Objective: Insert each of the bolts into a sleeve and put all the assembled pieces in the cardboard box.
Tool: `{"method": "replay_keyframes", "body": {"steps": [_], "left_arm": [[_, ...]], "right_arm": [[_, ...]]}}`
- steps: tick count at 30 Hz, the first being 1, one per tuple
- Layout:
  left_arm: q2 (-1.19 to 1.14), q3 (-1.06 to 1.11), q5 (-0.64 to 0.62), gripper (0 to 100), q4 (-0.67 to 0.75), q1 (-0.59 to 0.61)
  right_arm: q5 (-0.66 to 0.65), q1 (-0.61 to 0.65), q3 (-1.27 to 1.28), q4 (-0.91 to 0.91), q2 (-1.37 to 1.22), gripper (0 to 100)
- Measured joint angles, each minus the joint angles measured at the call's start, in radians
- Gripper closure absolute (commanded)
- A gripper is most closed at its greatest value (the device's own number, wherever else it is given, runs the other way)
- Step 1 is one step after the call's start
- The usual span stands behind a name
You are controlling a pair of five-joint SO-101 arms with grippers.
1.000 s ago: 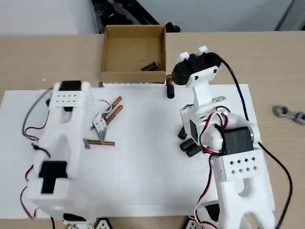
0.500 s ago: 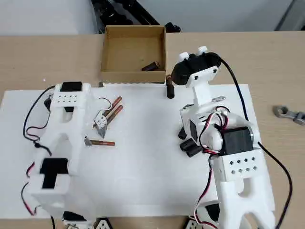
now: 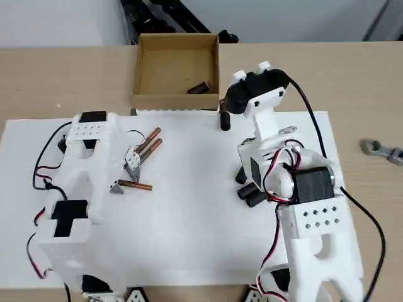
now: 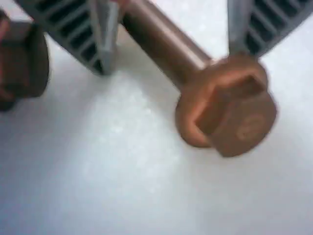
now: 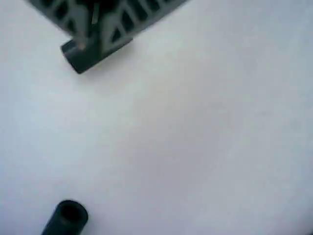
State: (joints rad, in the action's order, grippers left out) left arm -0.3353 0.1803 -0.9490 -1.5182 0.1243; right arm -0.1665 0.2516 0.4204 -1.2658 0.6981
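1. A copper-coloured metal bolt with a hexagonal head [image 4: 222,120] is lying on the white sheet. Its shank is passing between the ribbed grey fingers [image 4: 73,29] of the left gripper [image 4: 171,51], whose jaws are standing apart around it without pinching.
2. A second bolt head [image 4: 19,63] is sitting just beside one finger.
3. From above, a slanted pair of bolts [image 3: 150,141] is lying side by side at that gripper's tips, and a single bolt [image 3: 133,185] is lying crosswise nearby.
4. A short black cylindrical sleeve [image 5: 78,58] is resting just beside the near right corner of the brown cardboard box [image 3: 167,72].
5. One dark assembled piece [image 3: 200,87] is resting inside the box, near its right wall.
6. Loose black sleeves [image 3: 252,192] are lying against the right arm.
7. The white sheet [image 3: 189,220] is covering the middle of a light wooden table [image 3: 63,75], where a grey metal tool [image 3: 380,148] is lying well apart to the right.
8. Dark equipment [image 3: 157,16] is standing beyond the table's far edge.
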Motion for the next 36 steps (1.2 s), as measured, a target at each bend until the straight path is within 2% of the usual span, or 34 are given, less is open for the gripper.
{"method": "replay_keyframes", "body": {"steps": [2, 3, 6, 15, 21, 24, 29, 36], "left_arm": [[-0.002, -0.005, 0.0, 99, 0.005, 0.003], [-0.002, -0.006, 0.0, 100, 0.012, 0.003], [-0.003, -0.011, 0.006, 100, 0.041, 0.002], [-0.006, -0.011, 0.155, 99, 0.037, 0.009], [-0.032, -0.069, 0.344, 99, -0.069, 0.014], [-0.044, -0.124, 0.494, 100, -0.173, 0.023], [-0.051, -0.181, 0.824, 100, -0.199, 0.021], [0.026, -0.189, 0.939, 100, -0.204, 0.023]], "right_arm": [[0.0, 0.0, 0.0, 0.0, 0.0, 99.5], [0.0, 0.0, 0.0, 0.0, 0.0, 99.5], [0.0, -0.002, 0.0, 0.0, 0.0, 99.5], [0.0, 0.0, 0.0, 0.0, 0.0, 99.5], [0.0, -0.002, 0.0, 0.0, 0.0, 99.5], [0.0, -0.002, 0.0, 0.0, 0.0, 99.5], [0.0, 0.0, 0.0, 0.0, 0.0, 99.5], [0.006, 0.0, 0.0, 0.017, 0.0, 99.2]]}}
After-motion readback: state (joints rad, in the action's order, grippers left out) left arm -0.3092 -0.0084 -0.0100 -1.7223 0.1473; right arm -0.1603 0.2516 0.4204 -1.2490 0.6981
